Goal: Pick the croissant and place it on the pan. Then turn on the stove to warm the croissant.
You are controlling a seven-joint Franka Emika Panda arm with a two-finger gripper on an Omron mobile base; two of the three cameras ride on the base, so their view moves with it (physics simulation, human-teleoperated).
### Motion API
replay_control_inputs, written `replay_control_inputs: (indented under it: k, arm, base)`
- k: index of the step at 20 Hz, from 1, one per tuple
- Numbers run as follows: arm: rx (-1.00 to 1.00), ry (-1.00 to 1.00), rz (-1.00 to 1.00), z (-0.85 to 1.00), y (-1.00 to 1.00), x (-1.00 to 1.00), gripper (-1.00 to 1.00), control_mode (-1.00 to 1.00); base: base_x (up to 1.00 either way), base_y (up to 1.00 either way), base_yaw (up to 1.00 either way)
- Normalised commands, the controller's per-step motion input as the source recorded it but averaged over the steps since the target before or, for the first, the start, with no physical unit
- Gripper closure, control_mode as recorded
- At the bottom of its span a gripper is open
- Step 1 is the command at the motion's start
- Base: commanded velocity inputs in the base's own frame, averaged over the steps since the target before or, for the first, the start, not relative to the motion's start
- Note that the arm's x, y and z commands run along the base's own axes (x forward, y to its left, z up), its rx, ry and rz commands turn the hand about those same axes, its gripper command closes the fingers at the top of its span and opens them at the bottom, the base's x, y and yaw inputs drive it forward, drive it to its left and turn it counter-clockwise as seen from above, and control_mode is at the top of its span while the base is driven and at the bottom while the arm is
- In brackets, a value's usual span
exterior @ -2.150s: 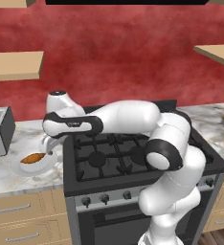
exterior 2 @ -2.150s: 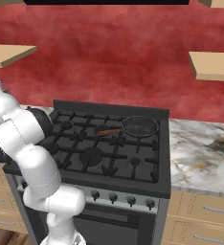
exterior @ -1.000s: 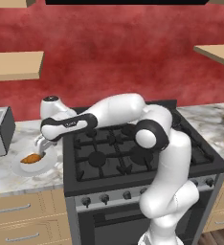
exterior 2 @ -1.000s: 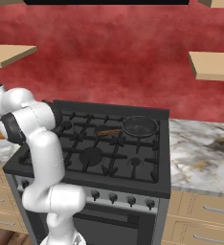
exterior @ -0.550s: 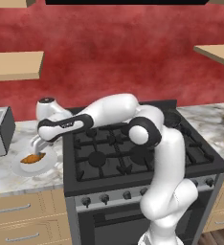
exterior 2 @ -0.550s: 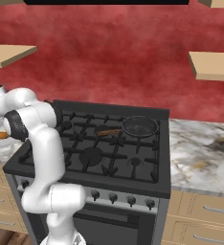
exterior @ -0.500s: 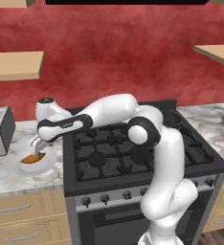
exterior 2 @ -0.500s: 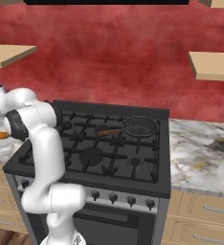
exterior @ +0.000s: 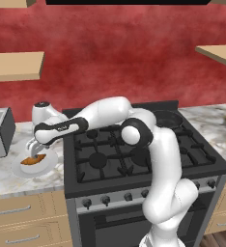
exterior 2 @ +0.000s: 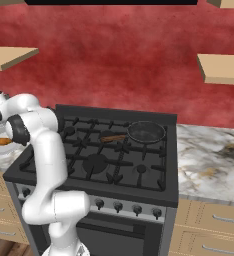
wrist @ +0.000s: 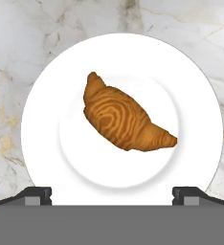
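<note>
Fingers of the two-finger gripper [wrist: 112,194] stand wide apart above the orange-brown croissant [wrist: 125,116] on a round white plate [wrist: 195,100].

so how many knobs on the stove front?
4 show on the stove: one row along the front panel in the right base view, knobs running from about the centre to the right end. The arm may hide more at the left.

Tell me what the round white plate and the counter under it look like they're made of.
The round white plate looks like glazed ceramic: smooth, uniformly white, with a soft sheen. The grey-veined countertop looks like polished marble or similar stone, judging by its cloudy veining, though a printed surface can't be ruled out.
</note>
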Motion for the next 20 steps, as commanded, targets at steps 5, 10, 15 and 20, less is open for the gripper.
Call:
replay_control_inputs:
  k: [5, 10, 15, 20]
  arm:
    - [0.0, 0.0, 0.0, -0.15, 0.13, 0.14, -1.0, -1.0]
    - [0.0, 0.0, 0.0, -0.12, 0.06, 0.17, -1.0, -1.0]
    - [0.0, 0.0, 0.03, -0.12, 0.0, 0.19, -1.0, -1.0]
    - [0.0, 0.0, 0.03, -0.13, 0.06, 0.19, -1.0, -1.0]
  base:
    - [0.0, 0.0, 0.0]
    - [0.0, 0.0, 0.0]
    - [0.0, 0.0, 0.0]
    - [0.0, 0.0, 0.0]
